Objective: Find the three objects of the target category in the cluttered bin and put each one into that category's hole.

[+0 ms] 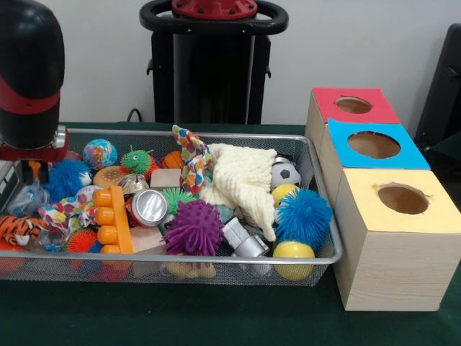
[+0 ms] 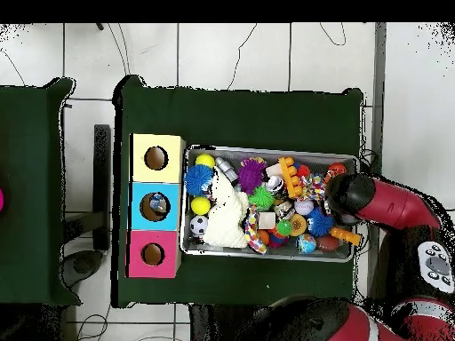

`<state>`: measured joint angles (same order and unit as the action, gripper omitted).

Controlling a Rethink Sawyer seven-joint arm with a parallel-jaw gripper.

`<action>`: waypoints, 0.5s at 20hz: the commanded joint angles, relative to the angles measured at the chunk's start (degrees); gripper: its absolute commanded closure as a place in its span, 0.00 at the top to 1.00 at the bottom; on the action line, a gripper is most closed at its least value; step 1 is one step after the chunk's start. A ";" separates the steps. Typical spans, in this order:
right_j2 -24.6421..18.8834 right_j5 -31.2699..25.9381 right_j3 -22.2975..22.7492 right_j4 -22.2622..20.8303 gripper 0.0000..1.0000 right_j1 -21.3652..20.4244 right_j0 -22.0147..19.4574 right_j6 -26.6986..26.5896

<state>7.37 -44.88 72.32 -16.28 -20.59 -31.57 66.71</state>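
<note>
The wire mesh bin is packed with toys. Among them are a purple spiky ball, a blue spiky ball, a second blue spiky ball, a green spiky ball, yellow balls, a small soccer ball and a drink can. A cream cloth lies over the right half. My gripper hangs over the bin's left end beside the second blue spiky ball, mostly hidden under the black and red arm. From overhead the arm reaches in over the bin from the right.
Three wooden boxes with round holes stand right of the bin: red top, blue top, yellow top. An orange block toy, a colourful knotted rope and a tiger plush also fill the bin.
</note>
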 commanded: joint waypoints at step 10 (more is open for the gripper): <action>-8.73 -0.36 13.39 -1.96 0.00 -13.16 -0.23 -5.63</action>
<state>5.22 -44.88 77.27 -16.32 -28.51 -31.64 66.71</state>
